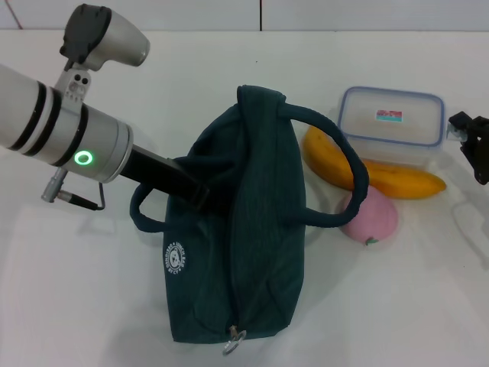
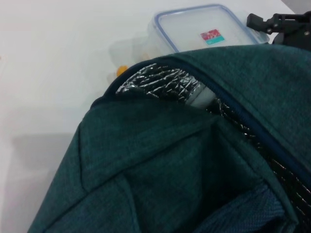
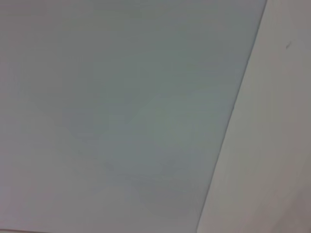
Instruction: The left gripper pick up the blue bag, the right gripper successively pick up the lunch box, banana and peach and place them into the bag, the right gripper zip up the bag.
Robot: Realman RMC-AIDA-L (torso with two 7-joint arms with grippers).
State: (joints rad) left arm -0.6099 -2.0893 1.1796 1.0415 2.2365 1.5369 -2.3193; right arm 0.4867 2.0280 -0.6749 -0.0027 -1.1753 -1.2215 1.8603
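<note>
White table [image 1: 92, 306] under blue bag [image 1: 237, 252], pale wall behind.

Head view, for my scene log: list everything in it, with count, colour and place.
bag: 1, dark blue-green, centre of table, mouth partly open, silver lining inside
lunch box: 1, clear with blue-rimmed lid, far right of bag
banana: 1, yellow-orange, between bag and lunch box
peach: 1, pink, right of bag, near the banana
table: 1, white
left claw: 1, black, at the bag's left side, tips hidden
right claw: 1, black, right edge, beside lunch box
</note>
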